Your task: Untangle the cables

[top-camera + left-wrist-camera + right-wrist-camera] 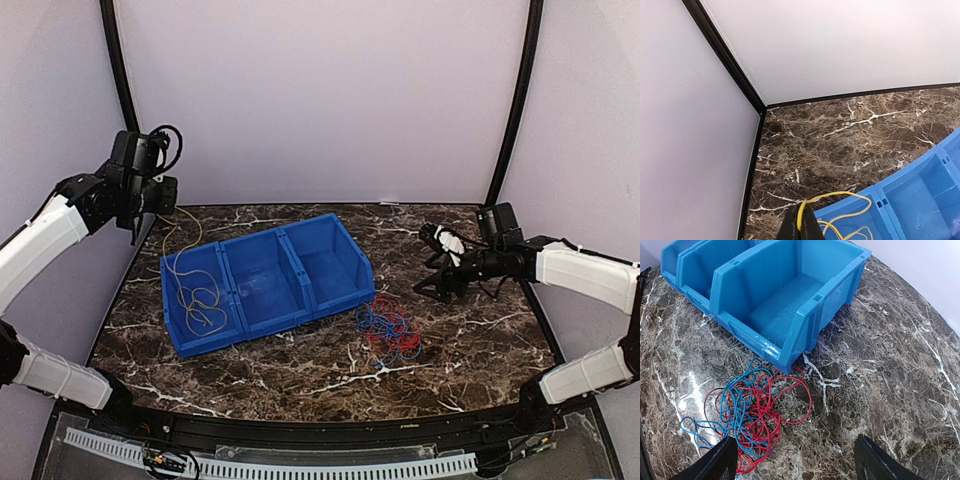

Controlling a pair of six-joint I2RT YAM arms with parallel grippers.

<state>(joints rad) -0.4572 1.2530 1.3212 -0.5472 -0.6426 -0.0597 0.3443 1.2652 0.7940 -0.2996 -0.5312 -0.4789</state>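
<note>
Three blue bins (250,238) stand joined in a row, set at a slant across a table (470,340) of dark brown marble pattern run through with white veins. Pale, plain walls (320,100) close the table in on the far side and on both flanks, and black strips (118,60) run up the two far corners and along the foot of the walls. The yellow cable (197,295) lies in loose loops in the leftmost bin, with one strand rising out of it to the left gripper (801,225), which hangs above the table's far left corner with its jaws pressed together on that strand. The red and blue cables (750,410) lie knotted in one heap on the bare marble, just in front of the rightmost bin's near corner and touching its foot. The right gripper (795,462) hovers above the right side of the table beside that heap, its jaws spread wide with nothing between them.
</note>
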